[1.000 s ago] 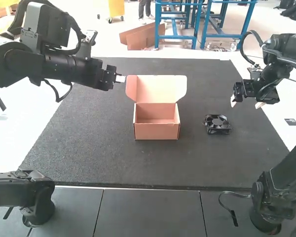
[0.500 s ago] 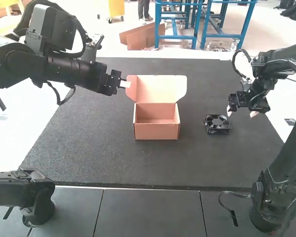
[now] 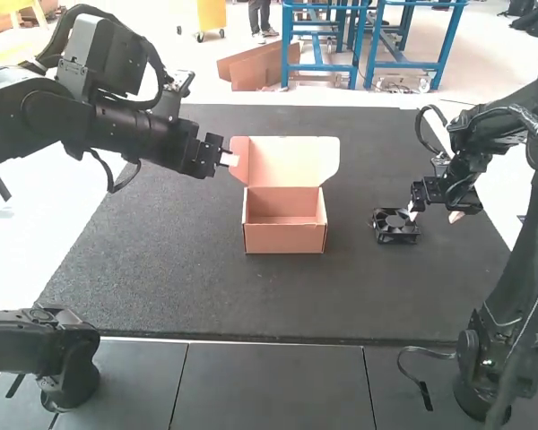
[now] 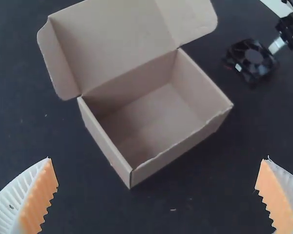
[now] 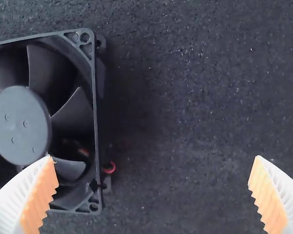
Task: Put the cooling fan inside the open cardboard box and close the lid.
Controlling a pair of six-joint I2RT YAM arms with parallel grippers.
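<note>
High view shows the cooling fan (image 3: 395, 224) flat on the black mat (image 3: 161, 251), near the open cardboard box (image 3: 284, 215). The right gripper (image 3: 434, 212) hangs at the fan, spread wide; the left gripper (image 3: 229, 159) is spread too

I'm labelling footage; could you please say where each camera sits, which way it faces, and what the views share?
High view: fixed above and behind the arms, facing forward and down over the mat; both arms show, left gripper beside the cardboard box, right gripper by the cooling fan.
Left wrist view: on the left wrist, looking down into the empty box; own fingers spread.
Right wrist view: on the right wrist, facing straight down at the fan; own fingers spread.
Shared: all three show the fan.
</note>
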